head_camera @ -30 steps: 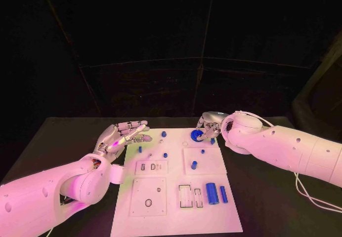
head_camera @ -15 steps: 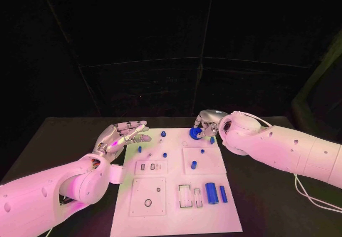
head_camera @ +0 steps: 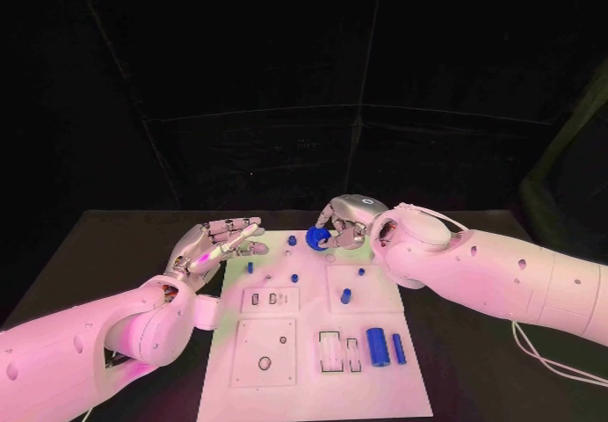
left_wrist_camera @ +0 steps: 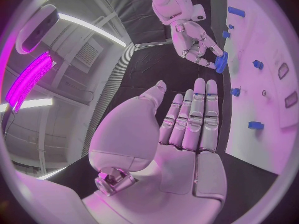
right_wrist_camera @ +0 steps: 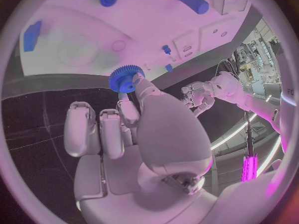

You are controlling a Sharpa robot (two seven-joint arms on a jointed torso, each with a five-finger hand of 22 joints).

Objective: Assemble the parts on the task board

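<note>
My right hand [head_camera: 342, 221] hangs over the far end of the white task board [head_camera: 317, 369] and pinches a blue toothed gear [head_camera: 317, 238] between thumb and a finger; the gear [right_wrist_camera: 126, 79] shows at the fingertips in the right wrist view, and the left wrist view also catches this gear [left_wrist_camera: 221, 62]. My left hand [head_camera: 213, 242] is open with flat, straight fingers beside the board's far left corner, holding nothing. Several small blue pegs [head_camera: 294, 277] stand on the board. A large blue cylinder [head_camera: 375, 345] and a thinner one [head_camera: 398, 347] lie near the front right.
The board carries raised white plates with slots [head_camera: 267, 298] and a hole [head_camera: 264, 361], and two rectangular recesses [head_camera: 329, 350]. Black table [head_camera: 481, 378] surrounds the board on both sides.
My right hand has carried the gear leftwards along the board's far end, from the far right corner toward the middle. The left hand has stayed put.
</note>
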